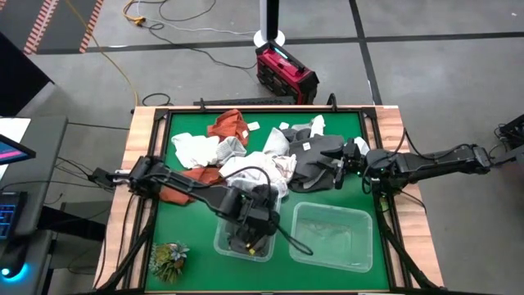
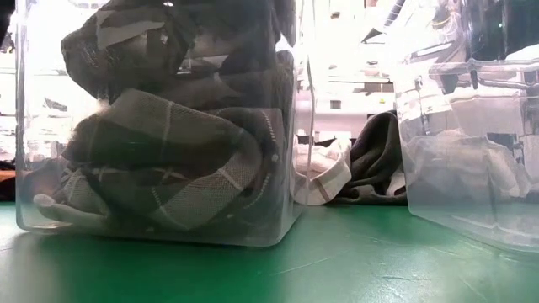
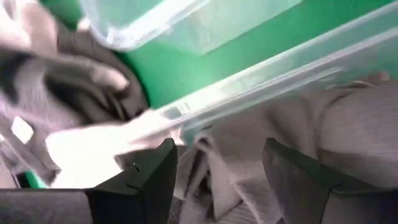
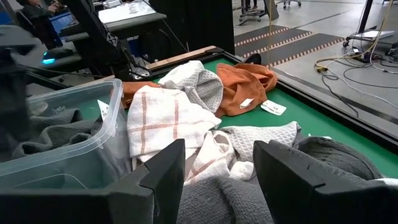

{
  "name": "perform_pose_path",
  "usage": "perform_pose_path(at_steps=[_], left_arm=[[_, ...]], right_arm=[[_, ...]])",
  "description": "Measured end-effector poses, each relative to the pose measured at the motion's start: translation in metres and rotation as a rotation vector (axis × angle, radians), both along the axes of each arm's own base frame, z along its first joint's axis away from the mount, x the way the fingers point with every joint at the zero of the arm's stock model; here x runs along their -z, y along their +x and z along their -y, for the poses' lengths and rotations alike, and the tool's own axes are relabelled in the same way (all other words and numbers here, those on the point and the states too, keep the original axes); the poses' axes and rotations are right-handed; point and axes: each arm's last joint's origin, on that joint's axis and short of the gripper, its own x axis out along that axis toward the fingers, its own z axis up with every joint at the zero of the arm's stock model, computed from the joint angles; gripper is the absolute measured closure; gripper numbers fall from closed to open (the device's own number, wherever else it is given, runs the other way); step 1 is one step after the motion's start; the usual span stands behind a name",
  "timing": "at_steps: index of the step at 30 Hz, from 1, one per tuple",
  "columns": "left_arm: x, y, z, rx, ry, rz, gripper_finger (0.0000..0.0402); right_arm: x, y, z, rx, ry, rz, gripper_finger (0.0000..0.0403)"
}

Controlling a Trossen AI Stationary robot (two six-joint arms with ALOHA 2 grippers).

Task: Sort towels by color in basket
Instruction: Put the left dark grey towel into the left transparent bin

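My left claw (image 1: 250, 233) hangs spread over the grey-towel bin (image 1: 219, 239) at six o'clock, drop apparently done; right claw (image 1: 344, 160), spread, must pinch the dark towel (image 1: 315, 156).

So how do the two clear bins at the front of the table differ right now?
The left bin is packed with dark grey towels, and the open left gripper is over it. The right bin looks larger and is empty. Both are clear plastic on the green mat.

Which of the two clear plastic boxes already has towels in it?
The smaller clear plastic box under the left arm: it is stuffed with dark grey towels. The wider clear box beside it looks nearly empty from above.
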Motion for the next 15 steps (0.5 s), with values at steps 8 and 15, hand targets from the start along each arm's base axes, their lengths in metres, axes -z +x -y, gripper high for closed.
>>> perform_pose_path(at_steps=[8,15], left_arm=[[0.061,-0.003,-0.017,-0.107,-0.161,-0.160,0.0175],[0.075,-0.004,-0.014,-0.101,-0.163,-0.156,0.0175]], right_arm=[[0.000,0.000,0.000,0.000,-0.001,-0.004,0.0184],[-0.001,0.000,0.000,0.000,0.000,0.013,0.0184]])
